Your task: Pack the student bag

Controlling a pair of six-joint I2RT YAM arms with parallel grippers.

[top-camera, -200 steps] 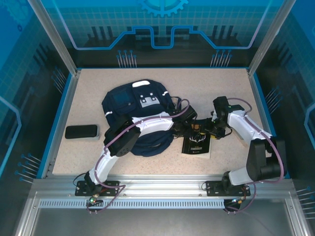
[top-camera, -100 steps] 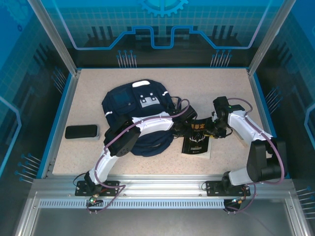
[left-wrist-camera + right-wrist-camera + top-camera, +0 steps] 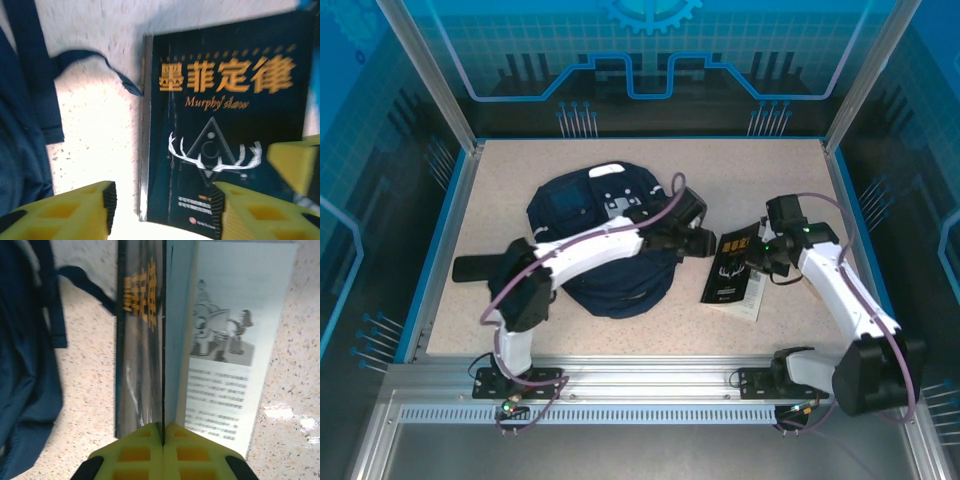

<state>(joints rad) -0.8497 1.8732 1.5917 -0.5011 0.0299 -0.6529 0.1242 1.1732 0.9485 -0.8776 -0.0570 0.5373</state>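
One book (image 3: 732, 272), its cover pinched in the right fingers (image 3: 150, 440), left fingers (image 3: 704, 243) spread empty above, should next enter the student bag (image 3: 582, 225).

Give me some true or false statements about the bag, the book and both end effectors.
The right end effector is shut on the book. True.
The left end effector is shut too. False: it is open over the book.
The book is inside the student bag. False: it lies on the table beside the bag.
A bag strap ends close to the book's edge. True.
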